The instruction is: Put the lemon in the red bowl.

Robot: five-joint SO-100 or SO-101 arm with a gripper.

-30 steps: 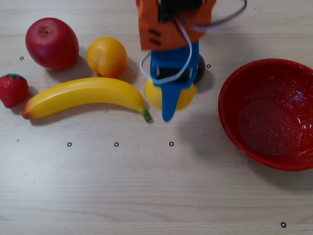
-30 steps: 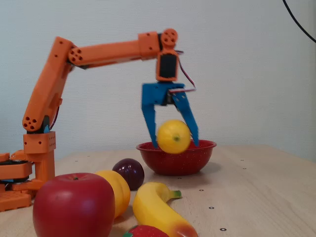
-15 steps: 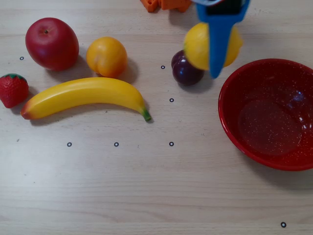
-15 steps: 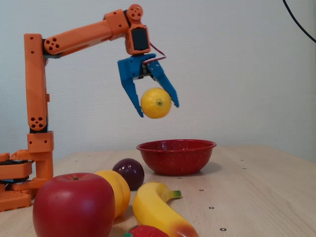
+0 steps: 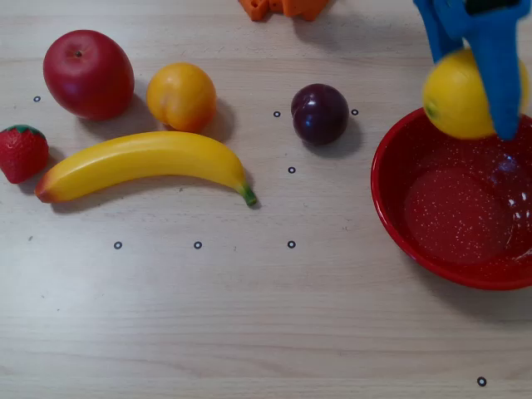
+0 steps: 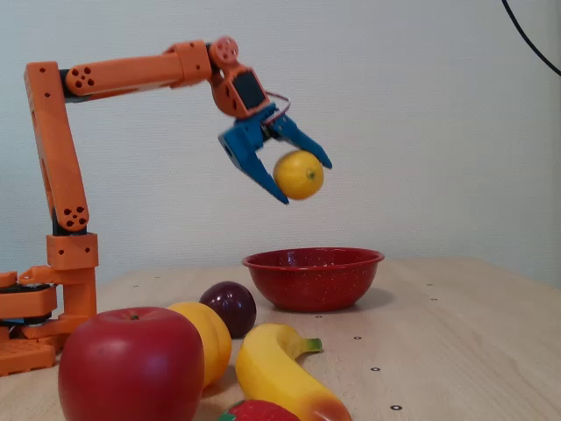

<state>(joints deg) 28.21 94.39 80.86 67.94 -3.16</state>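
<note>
Carry step — lemon (image 6: 299,174) clamped in the gripper (image 6: 302,180), held high above the red bowl (image 6: 313,277).
Next, by judgement: lower over the bowl's middle, then release — overhead, it sits near the rim.

We see the lemon (image 6: 299,174), bright yellow and oval, held in the air above the red bowl (image 6: 313,277). The bowl sits upright on the table, wide and glossy, its speckled inside (image 5: 458,208) holding nothing.

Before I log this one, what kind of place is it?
Probably a hobby or lab tabletop: a light wooden table dotted with small ring marks, toy-looking fruit such as a banana, and a plain wall behind.
</note>
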